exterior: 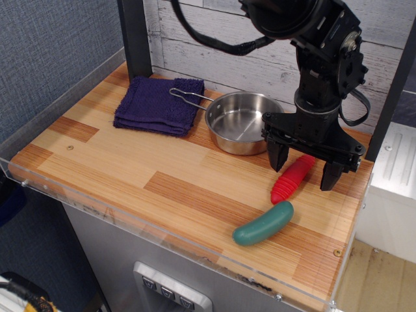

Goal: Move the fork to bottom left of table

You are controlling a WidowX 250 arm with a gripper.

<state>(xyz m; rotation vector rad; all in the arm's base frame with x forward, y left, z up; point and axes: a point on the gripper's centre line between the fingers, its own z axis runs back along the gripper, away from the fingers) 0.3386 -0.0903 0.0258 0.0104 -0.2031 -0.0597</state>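
The fork [292, 179] lies on the wooden table [162, 169] near its right side, red ribbed handle pointing toward the front; its silver tines are hidden behind the gripper. My black gripper [303, 171] is open and hangs low over the fork, one finger [278, 156] to the left of the handle and the other finger [329, 174] to its right. The fingers straddle the upper part of the handle and do not visibly press it.
A green pickle-shaped object [263, 223] lies just in front of the fork. A steel pan [240, 121] with a wire handle stands at the back, left of the gripper. A folded dark blue cloth [158, 104] lies at the back left. A clear acrylic rim [130, 218] edges the front.
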